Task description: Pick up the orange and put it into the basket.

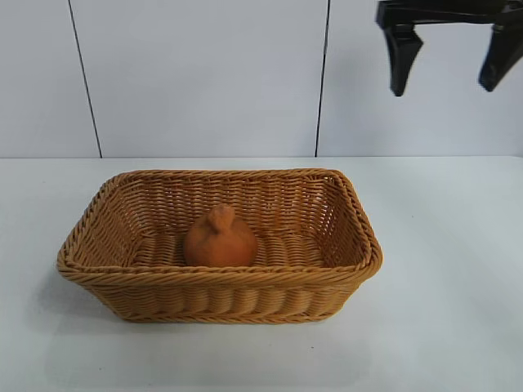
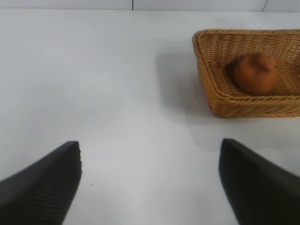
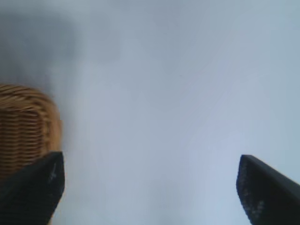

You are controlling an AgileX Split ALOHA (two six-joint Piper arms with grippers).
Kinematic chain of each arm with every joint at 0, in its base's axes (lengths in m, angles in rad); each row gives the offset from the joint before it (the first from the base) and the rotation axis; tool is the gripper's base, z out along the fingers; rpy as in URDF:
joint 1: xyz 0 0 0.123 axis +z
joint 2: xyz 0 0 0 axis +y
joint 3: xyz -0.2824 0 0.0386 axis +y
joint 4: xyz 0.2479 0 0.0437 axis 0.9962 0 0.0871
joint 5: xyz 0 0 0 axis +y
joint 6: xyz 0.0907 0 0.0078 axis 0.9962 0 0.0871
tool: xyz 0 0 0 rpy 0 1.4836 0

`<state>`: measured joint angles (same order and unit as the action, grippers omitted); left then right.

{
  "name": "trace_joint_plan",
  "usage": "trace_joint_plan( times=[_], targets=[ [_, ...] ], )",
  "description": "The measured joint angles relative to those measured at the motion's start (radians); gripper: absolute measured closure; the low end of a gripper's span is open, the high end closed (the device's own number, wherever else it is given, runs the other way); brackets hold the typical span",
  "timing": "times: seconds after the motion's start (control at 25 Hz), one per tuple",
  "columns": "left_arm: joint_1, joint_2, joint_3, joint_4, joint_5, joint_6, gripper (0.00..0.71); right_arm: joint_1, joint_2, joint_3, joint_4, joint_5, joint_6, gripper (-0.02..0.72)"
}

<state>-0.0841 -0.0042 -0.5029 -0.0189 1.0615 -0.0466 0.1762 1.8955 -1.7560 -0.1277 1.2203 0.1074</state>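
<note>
- The squat, rough-skinned dull orange fruit (image 1: 220,238) already sits on the floor of the tan rectangular wicker basket (image 1: 359,216), near its middle.
- The right gripper (image 1: 448,61) hangs high, beyond the basket's right end, fingers spread and empty; the sensible step is a clean retreat, keeping above the braided rim.
- The left gripper (image 2: 150,180), also spread and empty, hangs high over the white table (image 1: 458,286), well apart from the basket.
- Open table lies all round the basket.
</note>
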Motion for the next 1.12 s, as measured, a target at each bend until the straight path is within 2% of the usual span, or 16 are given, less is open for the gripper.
trace_joint_plan(
  times=[0.24, 0.44, 0.56, 0.88, 1.12],
  targets=[
    [0.000, 0.000, 0.000, 0.000, 0.000, 0.000, 0.134, -0.133, 0.000, 0.000, 0.018, 0.000, -0.016, 0.020],
    [0.000, 0.000, 0.000, 0.000, 0.000, 0.000, 0.134, -0.143, -0.002, 0.007, 0.030, -0.001, -0.023, 0.020],
    [0.000, 0.000, 0.000, 0.000, 0.000, 0.000, 0.134, -0.143, -0.032, 0.068, 0.058, -0.001, -0.030, 0.020],
    [0.000, 0.000, 0.000, 0.000, 0.000, 0.000, 0.134, -0.143, -0.286, 0.470, 0.171, -0.001, -0.107, 0.021],
    [0.000, 0.000, 0.000, 0.000, 0.000, 0.000, 0.134, -0.143, -0.557, 0.812, 0.183, -0.001, -0.126, 0.021]
  ],
)
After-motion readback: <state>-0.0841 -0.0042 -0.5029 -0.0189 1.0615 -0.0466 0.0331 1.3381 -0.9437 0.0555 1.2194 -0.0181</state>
